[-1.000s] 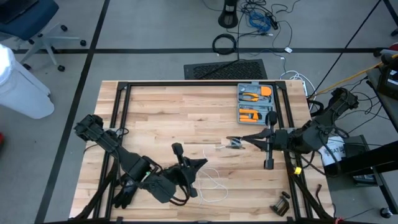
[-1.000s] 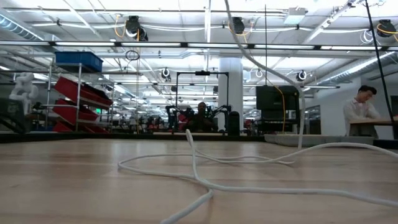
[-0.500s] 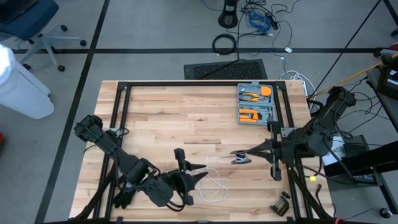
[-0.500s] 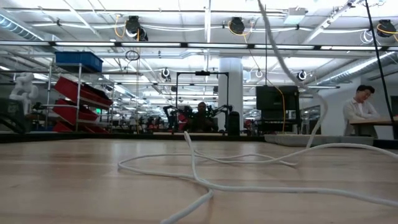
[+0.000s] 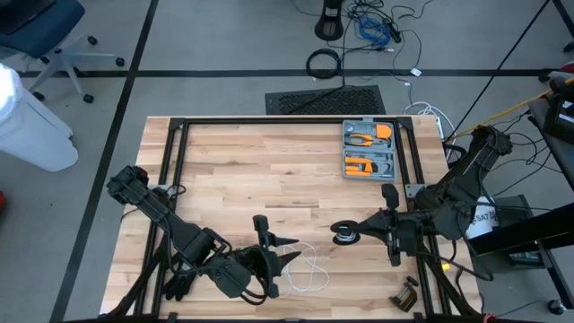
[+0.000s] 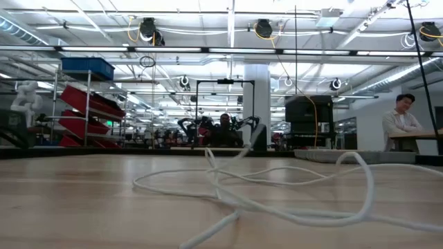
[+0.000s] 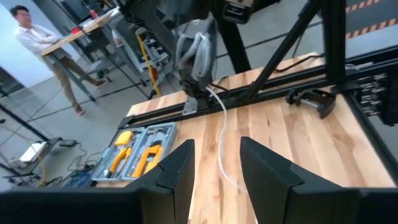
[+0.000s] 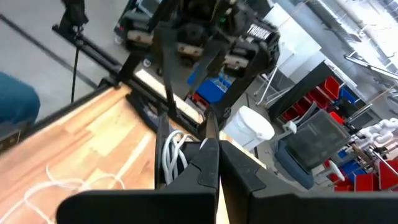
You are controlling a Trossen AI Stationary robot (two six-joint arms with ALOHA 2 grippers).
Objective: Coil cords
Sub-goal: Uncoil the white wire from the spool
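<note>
The white cord lies partly in loose loops (image 5: 309, 267) on the wooden table near its front edge, seen close up in the low view (image 6: 277, 207). The rest is wound into a small coil (image 5: 343, 235) in my shut right gripper (image 5: 348, 231), which reaches in from the table's right. A slack strand (image 7: 219, 118) runs from the coil (image 7: 196, 53) down to the table. My left gripper (image 5: 289, 249) hovers open just left of the coil, above the loose loops, its fingers (image 7: 180, 168) touching nothing. My right gripper pinches the wound loops of the coil (image 8: 169, 155) between its two shut fingers (image 8: 208, 163). The fingers lie about level, coming from the table's right side. The coil is lifted clear of the table, and the cord's free length trails slack from it onto the wood.
An open grey case with orange tools (image 5: 368, 148) sits at the far right of the table. Black frame rails (image 5: 269, 121) run along the table's edges. Small dark clamps (image 5: 405, 294) lie at the near right corner. People stand in the room beyond (image 6: 401, 124).
My left gripper has opened and let go of the cord. The strand that rose taut from the table has fallen into a slack loop on the wood. My right gripper has rolled and carried the coil toward the table's near edge.
</note>
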